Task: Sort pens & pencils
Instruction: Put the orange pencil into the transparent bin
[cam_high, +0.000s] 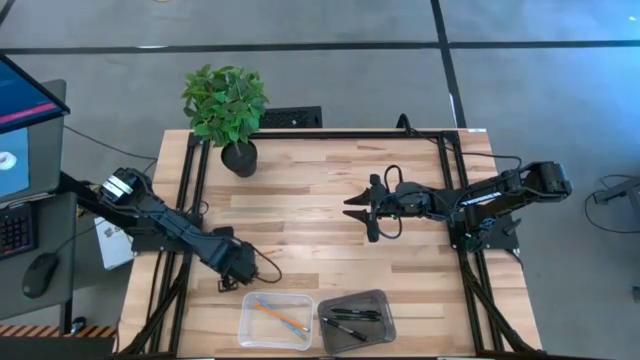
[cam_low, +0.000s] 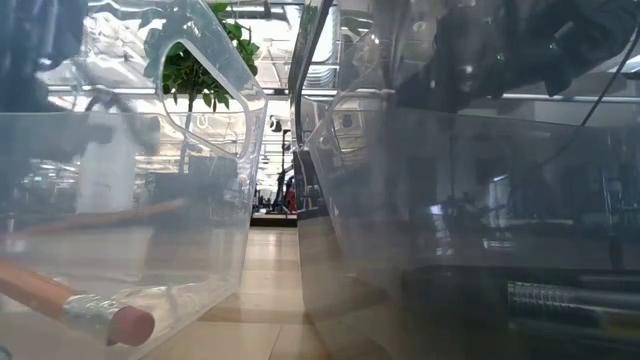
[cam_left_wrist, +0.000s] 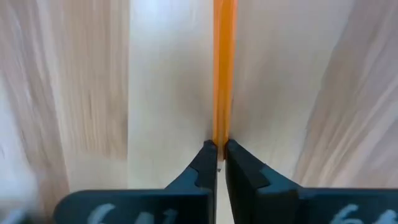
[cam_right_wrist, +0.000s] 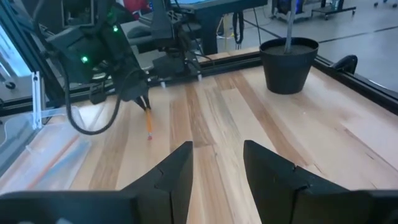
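Left end effector (cam_high: 243, 268) low over the wooden worktop (cam_high: 320, 215), just behind the clear bin (cam_high: 276, 320). Fingers (cam_left_wrist: 205, 163) pressed together on the end of an orange pencil (cam_left_wrist: 223, 68); shaft runs straight out ahead of the tips, seen close over pale wood grain in the left wrist view. From the right wrist view, same pencil (cam_right_wrist: 148, 123) hangs steeply from the left end effector (cam_right_wrist: 142, 99), eraser end down at or just above the boards; cannot tell whether touching.

Right end effector (cam_high: 362, 208) hovering over the middle of the worktop, well apart from both bins, fingers (cam_right_wrist: 171, 173) partly open with bare wood between them.

Clear bin at the front edge, holding an orange pencil (cam_high: 280, 316) and a light blue-grey pencil (cam_high: 268, 303), lying crossed on the floor of the bin. In the low view, eraser end of a pencil (cam_low: 70, 300) resting against the near wall of that bin.

Dark-tinted bin (cam_high: 358, 320) just beside the clear one, on its right in the high view, holding the black pens (cam_high: 350, 316); stacked close together, exact count hard to read.

Potted plant (cam_high: 228, 112) at the back left corner of the worktop, black pot (cam_right_wrist: 288, 62) clear of both arms.
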